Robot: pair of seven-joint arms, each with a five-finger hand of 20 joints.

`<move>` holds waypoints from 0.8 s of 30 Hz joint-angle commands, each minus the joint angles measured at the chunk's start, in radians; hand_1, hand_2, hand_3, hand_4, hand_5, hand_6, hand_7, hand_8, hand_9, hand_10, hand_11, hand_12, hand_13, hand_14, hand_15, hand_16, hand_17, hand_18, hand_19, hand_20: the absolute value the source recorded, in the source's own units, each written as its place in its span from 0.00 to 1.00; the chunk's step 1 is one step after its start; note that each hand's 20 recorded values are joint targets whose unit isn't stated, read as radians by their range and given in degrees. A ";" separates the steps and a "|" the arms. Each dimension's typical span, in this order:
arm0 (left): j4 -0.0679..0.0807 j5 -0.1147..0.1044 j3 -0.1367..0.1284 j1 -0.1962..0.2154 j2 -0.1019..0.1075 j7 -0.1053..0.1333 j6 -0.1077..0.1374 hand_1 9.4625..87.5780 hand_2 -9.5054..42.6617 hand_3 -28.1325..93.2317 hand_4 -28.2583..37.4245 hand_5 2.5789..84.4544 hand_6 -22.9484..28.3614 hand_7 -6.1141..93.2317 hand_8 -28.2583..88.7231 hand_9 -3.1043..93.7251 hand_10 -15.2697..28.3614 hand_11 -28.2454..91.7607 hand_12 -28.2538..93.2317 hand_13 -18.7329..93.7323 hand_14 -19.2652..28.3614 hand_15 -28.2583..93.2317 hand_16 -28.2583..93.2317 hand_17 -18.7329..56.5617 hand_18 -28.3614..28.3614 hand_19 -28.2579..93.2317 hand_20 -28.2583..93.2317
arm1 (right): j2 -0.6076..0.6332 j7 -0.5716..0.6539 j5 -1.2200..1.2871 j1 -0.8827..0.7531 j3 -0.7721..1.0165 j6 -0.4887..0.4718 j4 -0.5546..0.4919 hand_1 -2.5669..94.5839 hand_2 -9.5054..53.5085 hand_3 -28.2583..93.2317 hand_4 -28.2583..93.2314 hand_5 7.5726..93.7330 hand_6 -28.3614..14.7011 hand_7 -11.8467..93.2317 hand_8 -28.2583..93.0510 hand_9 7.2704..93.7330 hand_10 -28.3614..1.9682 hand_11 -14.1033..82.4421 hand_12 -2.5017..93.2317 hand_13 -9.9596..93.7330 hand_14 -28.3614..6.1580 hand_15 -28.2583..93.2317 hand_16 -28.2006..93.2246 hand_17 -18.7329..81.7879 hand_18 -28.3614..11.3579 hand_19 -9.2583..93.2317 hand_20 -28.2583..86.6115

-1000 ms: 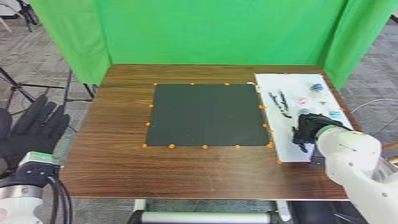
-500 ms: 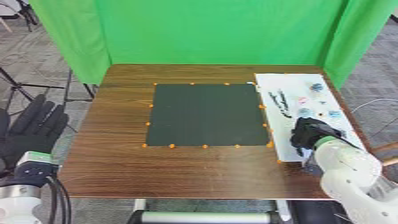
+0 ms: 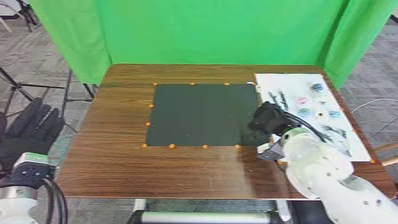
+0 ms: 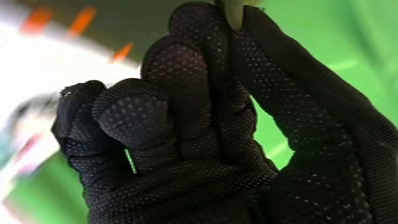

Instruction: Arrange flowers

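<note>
Narrow olive strip (image 4: 234, 14): perhaps a stem, though too little shows to be sure; your right hand (image 3: 269, 120) has carried it left, off the middle of the white board (image 3: 289, 81) to the right edge of the dark mat (image 3: 202, 115). That looks like supply turning into placing.
Right hand grip: thumb and fingertip pinch the strip; the remaining fingers curl toward the palm.
Flower heads (image 3: 303, 101): small, pink and blue, lying on the board, right of the mat.
Dark sprigs (image 3: 335, 132): on the board's near half, right of your hand.
Left hand (image 3: 31, 127): fingers straight, beyond the table's (image 3: 115, 125) left edge.
</note>
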 commanded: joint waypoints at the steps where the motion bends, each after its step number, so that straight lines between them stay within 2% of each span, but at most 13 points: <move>1: 0.021 -0.013 -0.023 0.019 0.014 -0.010 0.016 0.17 0.40 0.81 0.00 0.42 0.58 0.21 0.15 0.33 0.66 0.40 0.30 0.33 0.65 0.47 0.14 0.25 0.66 0.45 0.28 | -0.259 0.017 0.050 0.418 -0.245 -0.094 0.148 0.51 0.00 0.88 0.13 0.79 0.58 0.56 0.44 0.85 0.53 0.60 0.60 0.81 0.45 0.81 0.55 0.59 0.04 0.96 0.58; 2: 0.026 -0.014 -0.021 0.013 0.014 -0.011 0.014 0.17 0.40 0.81 0.00 0.42 0.58 0.21 0.15 0.33 0.65 0.40 0.30 0.33 0.65 0.47 0.14 0.25 0.66 0.45 0.28 | -0.278 0.023 0.058 0.442 -0.270 -0.097 0.169 0.51 0.00 0.88 0.13 0.79 0.58 0.56 0.44 0.85 0.53 0.61 0.60 0.81 0.45 0.81 0.55 0.60 0.04 0.96 0.58; 3: 0.025 -0.020 -0.017 0.011 0.016 -0.010 0.019 0.17 0.40 0.81 0.00 0.42 0.58 0.21 0.15 0.33 0.65 0.40 0.30 0.33 0.65 0.47 0.14 0.25 0.66 0.45 0.28 | -0.300 0.035 0.059 0.461 -0.293 -0.100 0.186 0.51 0.00 0.88 0.13 0.79 0.58 0.56 0.44 0.85 0.53 0.61 0.60 0.81 0.45 0.81 0.55 0.60 0.04 0.96 0.58; 4: 0.025 -0.023 -0.015 0.012 0.017 -0.006 0.012 0.17 0.40 0.81 0.00 0.42 0.58 0.21 0.15 0.33 0.65 0.40 0.30 0.33 0.65 0.47 0.14 0.25 0.66 0.45 0.28 | -0.315 0.041 0.054 0.478 -0.313 -0.104 0.201 0.51 0.00 0.88 0.13 0.79 0.58 0.56 0.44 0.85 0.53 0.61 0.60 0.81 0.45 0.81 0.55 0.60 0.04 0.96 0.58; 9: 0.025 -0.021 -0.004 0.008 0.024 -0.009 0.016 0.17 0.40 0.81 0.00 0.42 0.58 0.21 0.15 0.33 0.65 0.40 0.30 0.33 0.65 0.47 0.14 0.25 0.66 0.45 0.28 | -0.402 0.101 0.043 0.544 -0.386 -0.137 0.292 0.51 0.00 0.88 0.13 0.79 0.58 0.56 0.44 0.85 0.53 0.61 0.60 0.81 0.44 0.81 0.55 0.60 0.03 0.96 0.57; 13: 0.019 -0.021 0.003 0.008 0.038 0.002 0.021 0.17 0.40 0.81 0.00 0.42 0.58 0.21 0.16 0.33 0.65 0.40 0.30 0.33 0.65 0.47 0.14 0.25 0.66 0.45 0.28 | -0.465 0.158 0.051 0.579 -0.427 -0.166 0.362 0.52 0.00 0.88 0.13 0.79 0.57 0.55 0.44 0.85 0.51 0.61 0.59 0.82 0.44 0.81 0.55 0.60 0.02 0.97 0.57; 16: 0.020 -0.020 0.016 -0.004 0.045 0.004 0.020 0.17 0.40 0.81 0.00 0.42 0.58 0.21 0.16 0.33 0.65 0.40 0.30 0.33 0.65 0.47 0.14 0.25 0.66 0.45 0.28 | -0.489 0.182 0.024 0.599 -0.472 -0.152 0.391 0.52 0.00 0.88 0.13 0.79 0.57 0.55 0.44 0.85 0.51 0.61 0.59 0.82 0.44 0.81 0.55 0.60 0.02 0.97 0.56; 20: 0.020 -0.022 0.023 -0.010 0.050 0.007 0.025 0.17 0.40 0.80 0.00 0.42 0.58 0.21 0.16 0.33 0.65 0.40 0.30 0.33 0.65 0.47 0.14 0.25 0.66 0.45 0.28 | -0.524 0.212 0.006 0.586 -0.487 -0.182 0.417 0.53 0.00 0.87 0.13 0.80 0.57 0.55 0.44 0.86 0.50 0.62 0.59 0.82 0.43 0.81 0.55 0.60 0.01 0.97 0.56; 23: 0.024 -0.018 0.031 -0.026 0.049 -0.006 0.027 0.17 0.40 0.80 0.00 0.42 0.58 0.21 0.16 0.33 0.65 0.40 0.30 0.33 0.65 0.47 0.14 0.25 0.66 0.45 0.28 | -0.544 0.244 -0.010 0.565 -0.496 -0.177 0.433 0.54 0.00 0.87 0.12 0.80 0.57 0.55 0.43 0.86 0.50 0.62 0.58 0.82 0.43 0.81 0.55 0.61 0.01 0.97 0.55; 24: 0.024 -0.022 0.036 -0.025 0.052 0.003 0.027 0.17 0.40 0.80 0.00 0.42 0.58 0.21 0.16 0.33 0.65 0.40 0.30 0.33 0.65 0.47 0.14 0.25 0.66 0.45 0.28 | -0.544 0.246 -0.016 0.562 -0.503 -0.175 0.437 0.54 0.00 0.86 0.12 0.80 0.57 0.55 0.43 0.86 0.50 0.62 0.58 0.82 0.43 0.81 0.55 0.61 0.01 0.98 0.55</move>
